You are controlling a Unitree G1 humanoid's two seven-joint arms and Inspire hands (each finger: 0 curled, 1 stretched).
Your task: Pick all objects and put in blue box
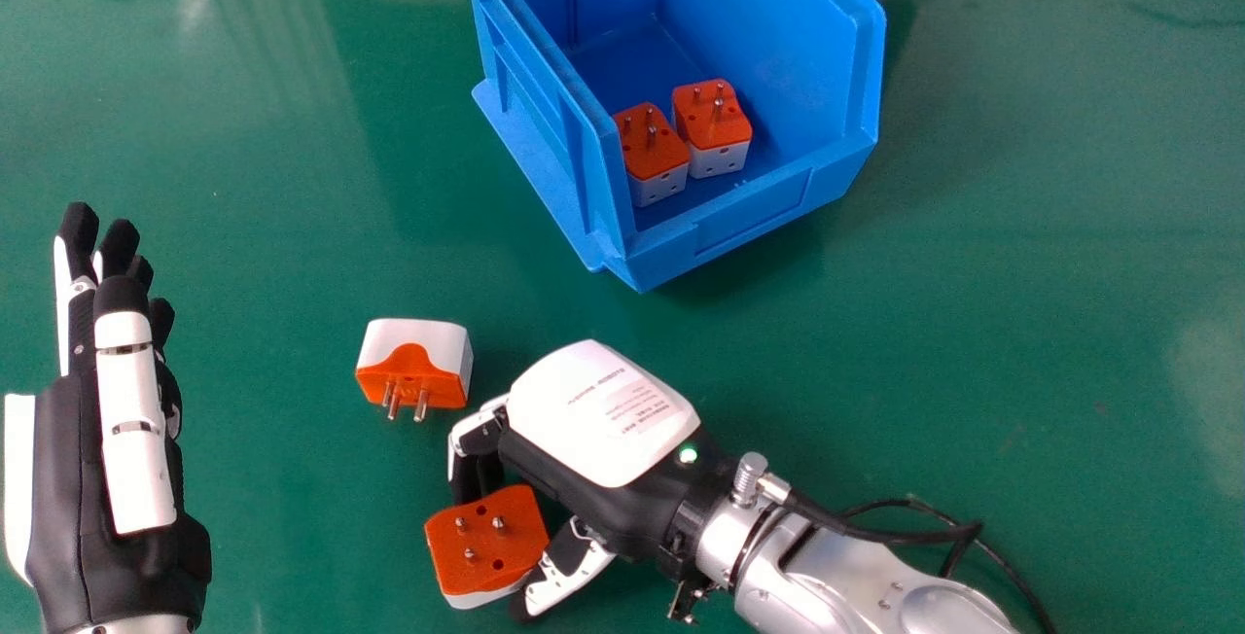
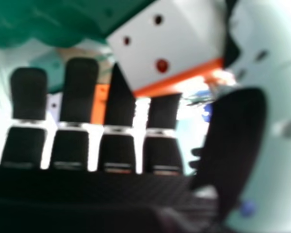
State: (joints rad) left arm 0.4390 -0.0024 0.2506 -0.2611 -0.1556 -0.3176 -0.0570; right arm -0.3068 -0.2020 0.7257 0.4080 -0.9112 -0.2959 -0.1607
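Orange-topped adapter (image 1: 489, 556) sits between right hand (image 1: 595, 415)'s curled fingers (image 1: 477, 432) and thumb (image 1: 572, 578). Likely light, stiff, slick; grip flat sides (image 1: 481, 598), avoid pins (image 1: 498, 522). Left hand (image 1: 78, 488) idle, fingers straight.

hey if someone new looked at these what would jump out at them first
Probably the big blue box at the head view's top, holding two orange-and-white adapters. Next, the right hand near the bottom centre, another adapter between its thumb and fingers.

Open table (image 1: 545, 299) runs to the blue box (image 1: 827, 60); its front lip (image 1: 671, 247) stands across.
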